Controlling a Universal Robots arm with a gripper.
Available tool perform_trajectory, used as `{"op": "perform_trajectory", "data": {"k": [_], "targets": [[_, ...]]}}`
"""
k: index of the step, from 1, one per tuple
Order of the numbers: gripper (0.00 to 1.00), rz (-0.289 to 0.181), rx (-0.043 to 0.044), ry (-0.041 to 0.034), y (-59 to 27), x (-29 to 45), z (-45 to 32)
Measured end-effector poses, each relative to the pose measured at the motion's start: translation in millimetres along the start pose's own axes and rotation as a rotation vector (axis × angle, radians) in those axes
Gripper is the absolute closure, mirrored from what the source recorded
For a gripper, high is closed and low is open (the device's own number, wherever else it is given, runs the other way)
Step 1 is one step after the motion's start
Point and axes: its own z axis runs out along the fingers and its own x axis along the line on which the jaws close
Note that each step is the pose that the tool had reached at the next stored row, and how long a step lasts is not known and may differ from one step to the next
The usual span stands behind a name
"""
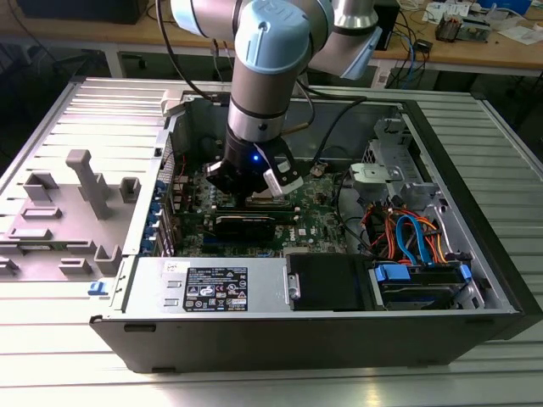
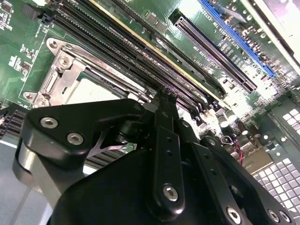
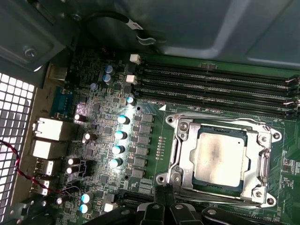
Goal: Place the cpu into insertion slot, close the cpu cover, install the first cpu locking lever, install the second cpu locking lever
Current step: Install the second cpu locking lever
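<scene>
The cpu (image 3: 219, 158) lies flat in the insertion slot (image 3: 269, 201) on the green board, dull silver top facing up. The cpu cover (image 3: 185, 154) is folded down around it, framing the chip. In the second wrist view the cover (image 2: 60, 79) and part of the chip (image 2: 89, 91) show past the black finger linkages. My gripper (image 3: 165, 202) sits right at the socket's edge, its fingers together with nothing visible between them; the tips (image 2: 161, 101) meet over that edge. In the exterior view the gripper (image 1: 254, 191) reaches down inside the open computer case.
Long black memory slots (image 3: 215, 86) run beside the socket, and a row of capacitors (image 3: 119, 136) stands on its other side. The case wall (image 1: 254, 292) and a drive bay with orange and blue cables (image 1: 416, 242) lie at the exterior view's right.
</scene>
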Motion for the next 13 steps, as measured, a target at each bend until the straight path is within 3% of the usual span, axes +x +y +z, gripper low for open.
{"op": "perform_trajectory", "data": {"k": [13], "targets": [[0.89,-0.003,-0.0154,-0.0023,0.0,1.6,2.7]]}}
